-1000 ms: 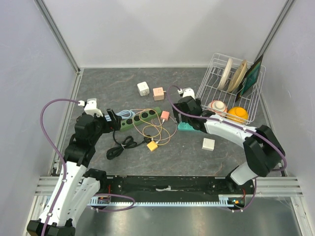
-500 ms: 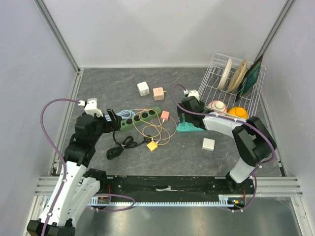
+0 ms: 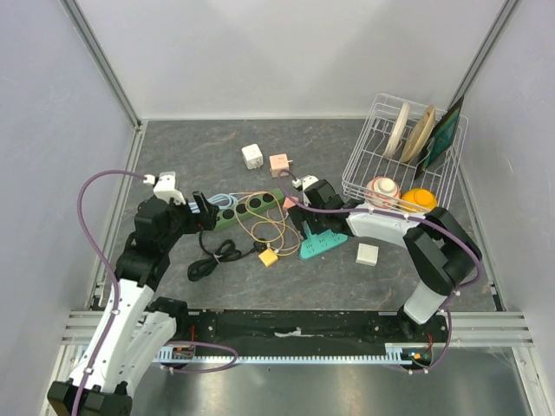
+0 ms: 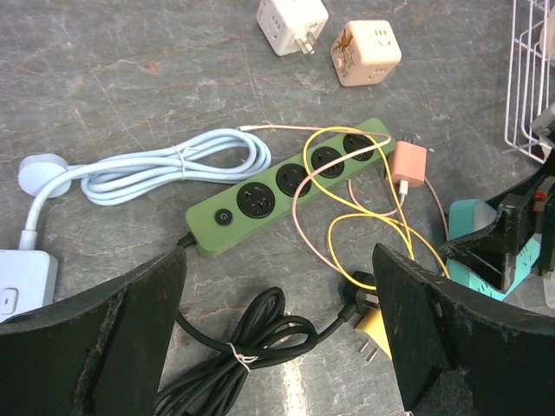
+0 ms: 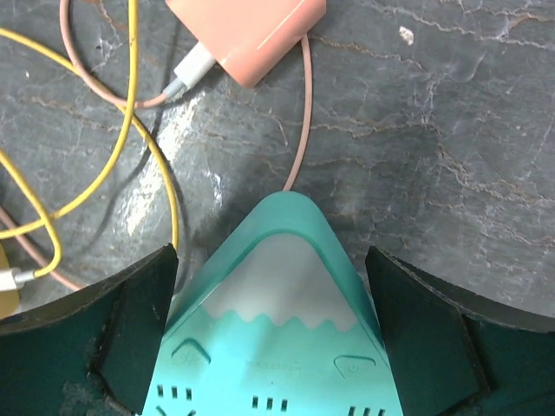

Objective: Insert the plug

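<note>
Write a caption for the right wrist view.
Open right gripper above a teal power strip, pink charger and yellow cable nearby.

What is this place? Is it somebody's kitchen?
Probably not: it looks like a robot lab booth. A left arm and right arm sit bolted by a table, plain walls box it in, and a green power strip lies on it with a dish rack.

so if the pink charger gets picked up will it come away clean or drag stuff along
Probably light and stiff: the pink charger is a small boxy block. Its thin pink cable looks floppy and would likely trail. That cable loops with the yellow cable over the green power strip, so a lift may tug or snag them.
</note>
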`<action>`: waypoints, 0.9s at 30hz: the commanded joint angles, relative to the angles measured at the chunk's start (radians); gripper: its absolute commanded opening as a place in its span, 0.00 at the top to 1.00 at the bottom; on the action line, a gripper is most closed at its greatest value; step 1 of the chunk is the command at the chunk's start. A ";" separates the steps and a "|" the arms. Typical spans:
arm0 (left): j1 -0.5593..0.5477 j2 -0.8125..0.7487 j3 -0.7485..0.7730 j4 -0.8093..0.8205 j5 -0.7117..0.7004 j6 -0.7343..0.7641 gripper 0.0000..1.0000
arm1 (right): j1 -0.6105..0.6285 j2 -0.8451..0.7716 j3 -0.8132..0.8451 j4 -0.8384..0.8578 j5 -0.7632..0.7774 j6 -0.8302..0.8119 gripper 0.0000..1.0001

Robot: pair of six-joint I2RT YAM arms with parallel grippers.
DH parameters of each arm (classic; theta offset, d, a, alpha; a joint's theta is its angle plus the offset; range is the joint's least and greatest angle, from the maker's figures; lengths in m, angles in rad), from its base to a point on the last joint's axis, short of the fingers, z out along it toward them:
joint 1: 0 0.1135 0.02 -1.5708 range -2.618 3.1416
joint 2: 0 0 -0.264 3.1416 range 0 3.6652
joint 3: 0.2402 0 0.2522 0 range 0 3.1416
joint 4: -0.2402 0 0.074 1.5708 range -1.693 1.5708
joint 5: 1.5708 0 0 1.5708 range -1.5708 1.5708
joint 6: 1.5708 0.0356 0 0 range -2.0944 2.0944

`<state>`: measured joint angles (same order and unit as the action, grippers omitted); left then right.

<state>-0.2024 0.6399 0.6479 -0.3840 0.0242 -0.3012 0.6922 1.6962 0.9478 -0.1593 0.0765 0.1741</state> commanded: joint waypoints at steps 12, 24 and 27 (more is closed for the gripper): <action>-0.051 0.699 0.439 0.053 -0.015 -0.154 0.05 | -0.005 -0.320 -0.015 0.009 0.344 0.082 0.02; -0.199 1.270 0.978 0.022 -0.391 -0.181 0.04 | -0.005 -0.372 -0.132 0.098 0.328 0.117 0.02; -0.210 1.386 1.084 0.016 -0.429 -0.180 0.04 | -0.006 -0.354 -0.147 0.115 0.329 0.116 0.02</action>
<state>-0.3973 1.9247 1.6024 -0.3729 -0.2558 -0.4454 0.6880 1.3396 0.8211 -0.1162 0.3874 0.2737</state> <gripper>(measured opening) 0.961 0.982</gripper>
